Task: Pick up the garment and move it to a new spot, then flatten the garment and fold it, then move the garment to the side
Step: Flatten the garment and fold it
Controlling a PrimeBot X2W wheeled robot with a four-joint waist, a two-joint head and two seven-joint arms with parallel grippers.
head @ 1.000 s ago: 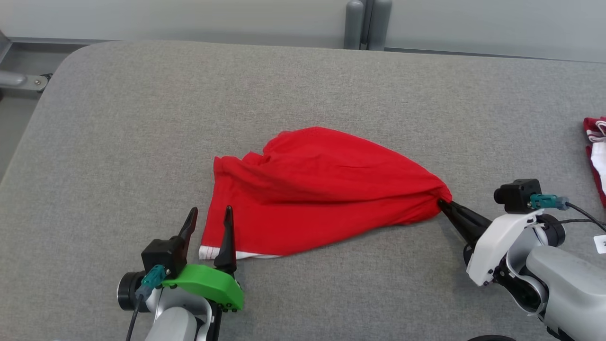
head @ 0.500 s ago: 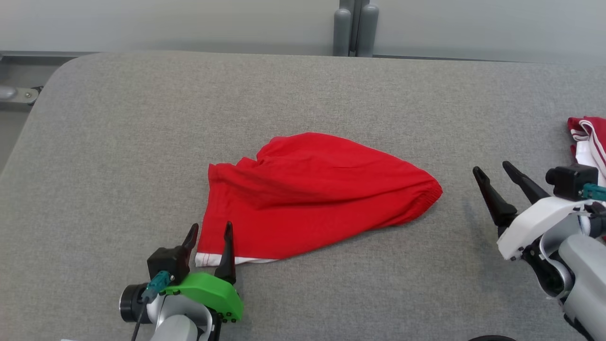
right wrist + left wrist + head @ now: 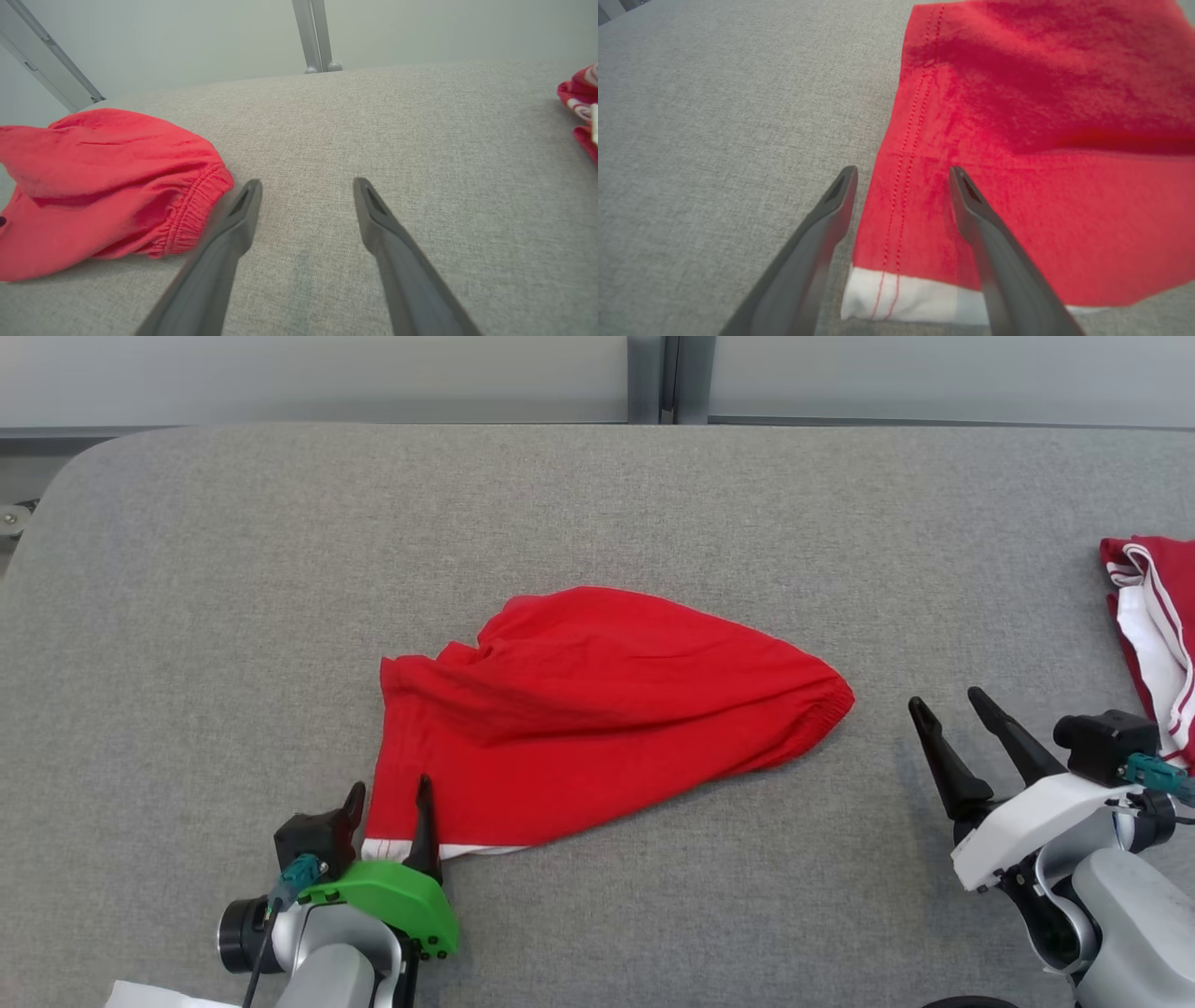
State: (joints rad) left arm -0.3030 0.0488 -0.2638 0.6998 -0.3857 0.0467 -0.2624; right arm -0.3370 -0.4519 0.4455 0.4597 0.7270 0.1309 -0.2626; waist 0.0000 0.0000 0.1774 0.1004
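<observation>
Found red garment (image 3: 597,709) lying rumpled on grey table (image 3: 233,569), ahead of left gripper (image 3: 390,786) and off to the left of right gripper (image 3: 946,698). Noted left jaws wide, gripping nothing, set astride the garment's near hemmed corner: white band (image 3: 901,298) between the fingers, left finger over bare table just outside the hem, right finger over red cloth. Cannot tell whether either finger touches fabric. Noted right jaws wide and empty above bare table, with gathered elastic edge (image 3: 196,210) just beyond the left finger, apart from it. Recorded second red-and-white cloth (image 3: 1153,625) right of those jaws, well apart from the garment.
</observation>
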